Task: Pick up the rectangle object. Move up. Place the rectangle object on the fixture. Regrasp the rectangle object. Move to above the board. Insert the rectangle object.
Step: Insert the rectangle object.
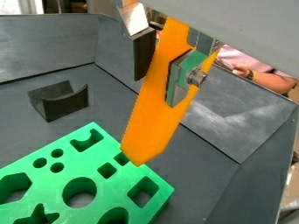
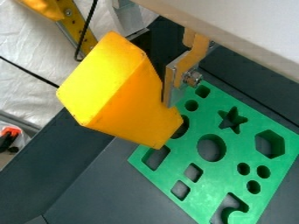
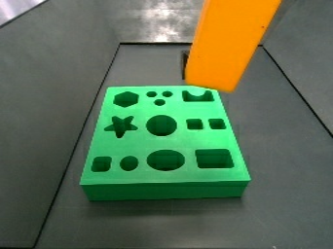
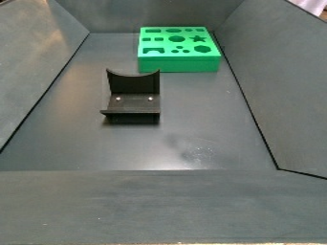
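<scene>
The gripper (image 1: 176, 74) appears in both wrist views. Its fingers (image 1: 184, 77) are flat silver plates. One plate carries a round screw head on its outer face. The finger (image 2: 177, 77) is a narrow silver strip with a small fastener near its lower end. A pale housing sits above the fingers.

Open floor between fixture (image 4: 132, 96) and board (image 4: 179, 48).
</scene>
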You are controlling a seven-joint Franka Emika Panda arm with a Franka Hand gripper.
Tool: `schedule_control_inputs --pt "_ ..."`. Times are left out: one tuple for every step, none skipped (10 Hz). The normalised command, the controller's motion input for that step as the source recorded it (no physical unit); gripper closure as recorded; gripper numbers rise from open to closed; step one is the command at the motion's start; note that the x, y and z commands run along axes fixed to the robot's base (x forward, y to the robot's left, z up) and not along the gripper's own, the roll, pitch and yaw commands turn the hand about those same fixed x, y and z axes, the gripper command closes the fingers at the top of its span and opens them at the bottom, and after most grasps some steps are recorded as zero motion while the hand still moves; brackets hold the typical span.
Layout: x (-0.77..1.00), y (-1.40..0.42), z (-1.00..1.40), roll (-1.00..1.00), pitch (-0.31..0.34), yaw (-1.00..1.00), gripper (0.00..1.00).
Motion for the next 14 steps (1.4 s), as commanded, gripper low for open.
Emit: schedule_control_inputs --pt "0.05 0.0 0.0 0.0 -0.5 0.19 1.0" --pt "0.09 -0.26 -0.31 0.04 -0.459 -0.02 1.0" --pt "0.0 -0.06 -0.11 0.0 -0.14 0.0 1.0" --pt "0.17 -0.13 -0.47 0.0 -0.396 0.0 1.0" --pt "0.45 -0.14 -0.22 -0.02 -0.5 0.06 1.0" --pt "0.46 -0.07 -0.18 -0.01 -0.5 0.13 1.0" --pt "0.39 -0.01 -0.18 0.0 -0.5 0.19 1.0" --pt "0.3 -0.03 -0.25 0.0 -0.5 0.26 1.0" --pt "0.23 -0.07 -0.31 0.0 -0.5 0.33 1.0" --pt "0.22 -0.08 -0.29 0.0 -0.5 0.34 1.0" --pt "0.22 -0.09 -0.3 0.0 -0.5 0.35 1.0" --pt "0.23 -0.08 -0.27 0.0 -0.5 0.32 1.0" --pt "0.23 -0.08 -0.25 0.0 -0.5 0.31 1.0" --pt "0.24 0.0 -0.21 0.0 -0.5 0.34 1.0"
